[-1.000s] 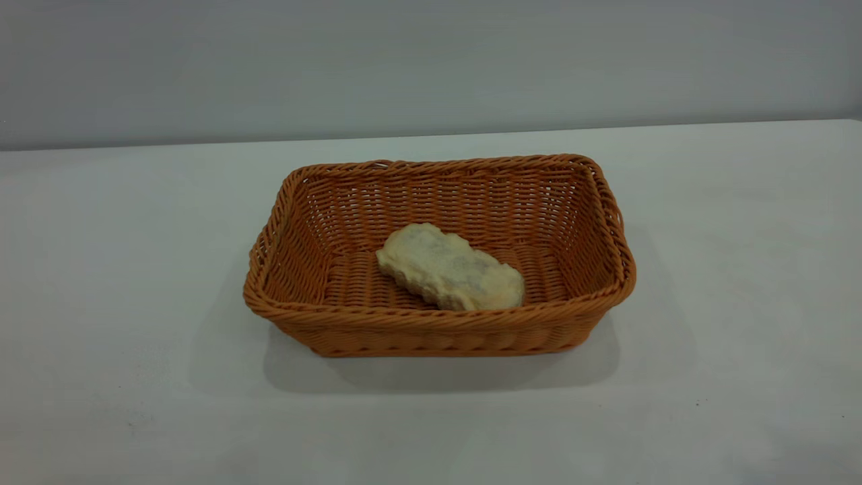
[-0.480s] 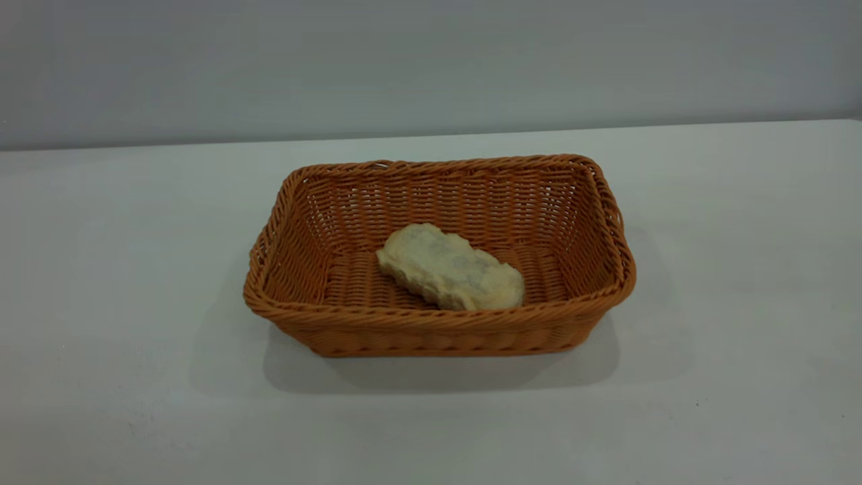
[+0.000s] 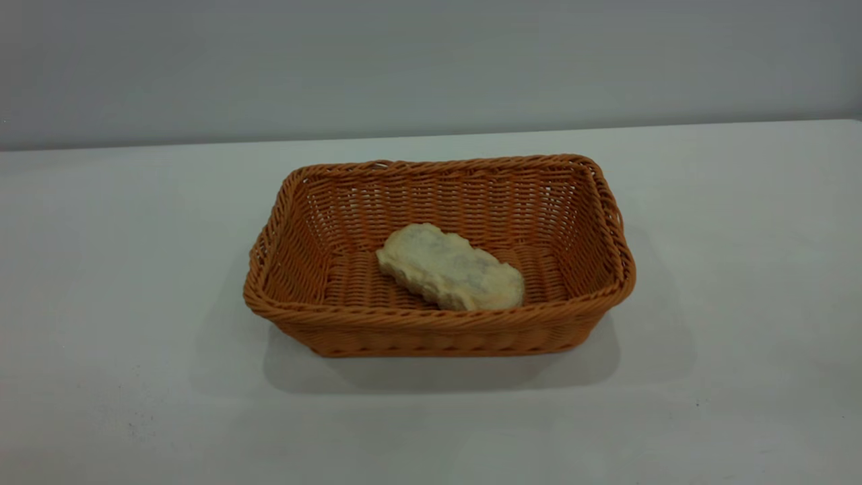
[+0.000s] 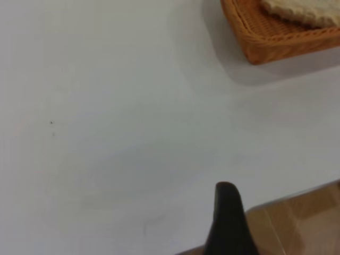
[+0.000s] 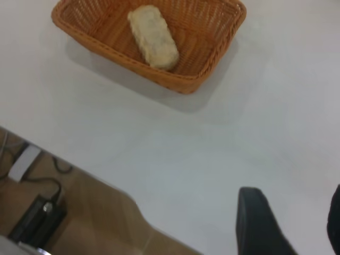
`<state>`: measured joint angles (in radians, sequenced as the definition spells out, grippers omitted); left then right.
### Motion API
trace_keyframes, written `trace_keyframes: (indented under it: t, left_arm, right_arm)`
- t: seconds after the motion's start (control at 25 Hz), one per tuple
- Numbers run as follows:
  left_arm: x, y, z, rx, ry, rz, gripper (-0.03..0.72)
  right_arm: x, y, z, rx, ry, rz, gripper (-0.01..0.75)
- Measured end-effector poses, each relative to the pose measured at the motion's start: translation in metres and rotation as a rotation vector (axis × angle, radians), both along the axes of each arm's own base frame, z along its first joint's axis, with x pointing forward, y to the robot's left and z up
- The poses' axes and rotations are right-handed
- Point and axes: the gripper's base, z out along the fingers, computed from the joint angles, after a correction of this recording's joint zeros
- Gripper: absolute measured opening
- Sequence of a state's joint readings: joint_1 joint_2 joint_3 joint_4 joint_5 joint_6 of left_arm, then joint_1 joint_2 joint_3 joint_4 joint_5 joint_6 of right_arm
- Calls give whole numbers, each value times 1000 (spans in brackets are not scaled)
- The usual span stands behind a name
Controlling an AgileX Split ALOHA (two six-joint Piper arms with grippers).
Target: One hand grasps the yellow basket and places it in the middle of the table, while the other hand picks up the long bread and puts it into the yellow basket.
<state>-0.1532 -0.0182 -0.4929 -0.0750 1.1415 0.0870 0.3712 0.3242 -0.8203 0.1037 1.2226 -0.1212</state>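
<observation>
The yellow basket [image 3: 438, 322] stands in the middle of the white table [image 3: 121, 283]. The long bread [image 3: 450, 267] lies inside it on the basket floor, pale mottled underside up, slanted across the middle. Neither gripper shows in the exterior view. In the right wrist view the basket [image 5: 183, 85] with the bread [image 5: 153, 36] is far from my right gripper [image 5: 295, 215], which is open and empty above bare table near its edge. In the left wrist view a basket corner [image 4: 265, 50] and part of the bread [image 4: 303, 10] show far from my left gripper [image 4: 227, 220], which hangs near the table edge.
The table edge and brown wooden floor [image 5: 90, 212] show in both wrist views. A black box with cables [image 5: 37, 218] and a white block [image 5: 24, 162] lie on the floor. A grey wall [image 3: 431, 60] stands behind the table.
</observation>
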Motion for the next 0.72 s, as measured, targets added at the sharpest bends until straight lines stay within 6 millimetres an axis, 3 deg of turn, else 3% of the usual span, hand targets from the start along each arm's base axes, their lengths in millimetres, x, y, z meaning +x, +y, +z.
trace_keyframes:
  t: [0.4, 0.72]
  left_arm:
    - [0, 1, 0, 3, -5, 4, 583]
    - [0, 1, 0, 3, -5, 5, 583]
  right_arm:
    - [-26, -11, -45, 25, -74, -6, 362]
    - [-21, -11, -74, 16, -94, -22, 362]
